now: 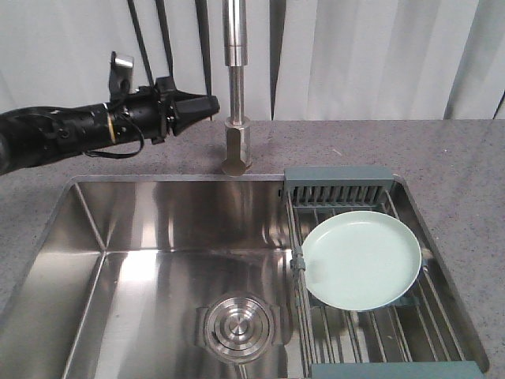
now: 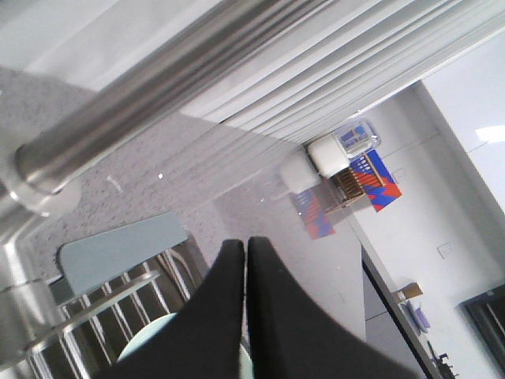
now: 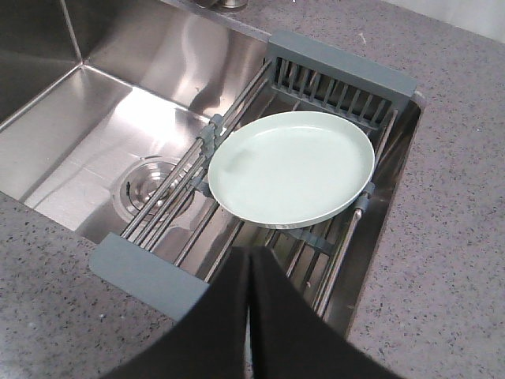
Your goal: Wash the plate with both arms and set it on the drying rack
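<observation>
The pale mint-green plate [image 1: 361, 259] [image 3: 292, 168] lies flat, face up, on the drying rack [image 1: 338, 183] [image 3: 150, 274] over the right end of the sink. A sliver of the plate [image 2: 146, 338] shows under the left fingers. My left arm [image 1: 71, 130] reaches in from the left above the counter, its gripper [image 1: 207, 106] [image 2: 245, 246] shut and empty, pointing at the faucet. My right gripper [image 3: 249, 257] is shut and empty, hovering over the rack's near end, short of the plate. The right arm is out of the front view.
A tall steel faucet [image 1: 235, 87] [image 2: 150, 95] stands behind the steel sink basin [image 1: 150, 229], which has a round drain [image 1: 237, 325] [image 3: 146, 183]. Grey speckled countertop [image 1: 465, 166] surrounds the sink. White curtains hang behind.
</observation>
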Tool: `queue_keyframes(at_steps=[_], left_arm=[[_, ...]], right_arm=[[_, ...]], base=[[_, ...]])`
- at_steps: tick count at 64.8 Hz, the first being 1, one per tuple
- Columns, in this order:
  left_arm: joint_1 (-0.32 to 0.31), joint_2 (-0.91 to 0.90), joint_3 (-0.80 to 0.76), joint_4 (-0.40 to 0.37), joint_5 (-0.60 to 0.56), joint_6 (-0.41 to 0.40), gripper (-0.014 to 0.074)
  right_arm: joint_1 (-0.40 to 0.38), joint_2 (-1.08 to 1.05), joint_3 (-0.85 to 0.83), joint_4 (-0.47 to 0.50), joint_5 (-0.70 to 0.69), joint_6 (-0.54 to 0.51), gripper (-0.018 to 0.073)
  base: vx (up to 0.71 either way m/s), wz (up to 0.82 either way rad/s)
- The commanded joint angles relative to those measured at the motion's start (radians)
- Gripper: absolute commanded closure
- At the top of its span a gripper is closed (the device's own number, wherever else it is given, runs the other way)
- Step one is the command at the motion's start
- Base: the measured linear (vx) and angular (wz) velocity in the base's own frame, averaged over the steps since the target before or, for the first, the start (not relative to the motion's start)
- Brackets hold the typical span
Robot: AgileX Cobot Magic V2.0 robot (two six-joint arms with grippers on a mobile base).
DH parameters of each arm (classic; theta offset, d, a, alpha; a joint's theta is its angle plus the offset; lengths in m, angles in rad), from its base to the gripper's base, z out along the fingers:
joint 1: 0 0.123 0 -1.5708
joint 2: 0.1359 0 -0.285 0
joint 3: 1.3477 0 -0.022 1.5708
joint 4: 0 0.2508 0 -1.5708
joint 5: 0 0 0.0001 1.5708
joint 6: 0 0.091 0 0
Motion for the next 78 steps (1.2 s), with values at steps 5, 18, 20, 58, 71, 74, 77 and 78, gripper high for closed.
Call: queue_keyframes(at_steps=[5, 18, 20, 58, 71, 74, 77, 78], left_arm=[[0.069, -0.139, -0.032, -0.006, -0.104, -0.005, 0.0604], [0.159, -0.257, -0.032, 0.112, -0.220, -0.005, 0.0604], [0.169, -0.277, -0.032, 0.122, -0.231, -0.005, 0.0604], [0.243, -0.973, 0.554, 0.392, -0.063, -0.005, 0.0604], [0.243, -1.296, 0.948, 0.400, 0.132, -0.005, 0.0604], [0.243, -1.355, 1.011, 0.400, 0.176, -0.005, 0.0604], [0.243, -1.405, 1.063, 0.397, 0.212, -0.005, 0.0604], [0.243, -1.423, 1.083, 0.395, 0.223, -0.005, 0.0604]], right_arm=[[-0.005, 0.009, -0.021, 0.011, -0.071, -0.002, 0.0566], [-0.005, 0.009, -0.021, 0.011, -0.104, -0.002, 0.0566], [-0.005, 0.009, -0.021, 0.011, -0.114, -0.002, 0.0566], [-0.005, 0.009, -0.021, -0.076, -0.383, 0.020, 0.0566], [-0.005, 0.009, 0.066, -0.116, -0.458, 0.026, 0.0566], [-0.005, 0.009, 0.106, -0.115, -0.479, 0.040, 0.0566], [-0.005, 0.009, 0.145, -0.115, -0.499, 0.060, 0.0566], [-0.005, 0.009, 0.160, -0.115, -0.509, 0.065, 0.0566]], base=[[0.00, 0.00], [0.00, 0.00], [0.00, 0.00], [0.00, 0.00], [0.00, 0.00], [0.00, 0.00], [0.00, 0.00], [0.00, 0.00]])
